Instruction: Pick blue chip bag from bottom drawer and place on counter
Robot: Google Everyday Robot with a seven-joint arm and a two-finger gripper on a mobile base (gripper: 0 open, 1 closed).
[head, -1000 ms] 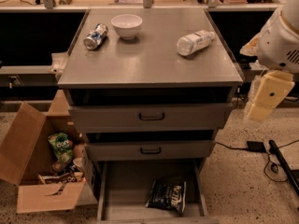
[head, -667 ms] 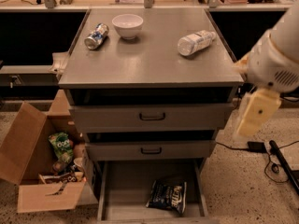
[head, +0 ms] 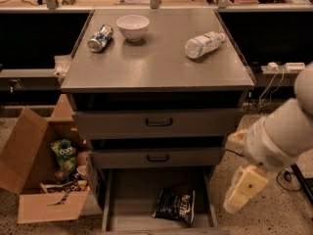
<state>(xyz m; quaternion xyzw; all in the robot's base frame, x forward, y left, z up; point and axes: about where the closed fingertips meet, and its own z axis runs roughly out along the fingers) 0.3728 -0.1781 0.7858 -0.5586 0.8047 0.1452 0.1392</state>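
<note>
The blue chip bag (head: pixel 176 204), dark navy with white lettering, lies flat on the floor of the open bottom drawer (head: pixel 129 199), right of its middle. My gripper (head: pixel 243 190), a cream-coloured piece at the end of the white arm, hangs low just outside the drawer's right wall. It is right of the bag, above it and apart from it, and holds nothing that I can see. The grey counter (head: pixel 156 62) is the cabinet top above.
On the counter stand a white bowl (head: pixel 133 27), a tipped can (head: pixel 100 37) and a lying clear water bottle (head: pixel 204 44). Two shut drawers with black handles (head: pixel 159 123) sit above the open one. A cardboard box (head: pixel 34 185) with a green snack bag (head: pixel 63 153) stands on the left. Cables lie at the right.
My arm and gripper have come down and to the left, from beside the counter's right edge to beside the bottom drawer. The bag has not moved.
</note>
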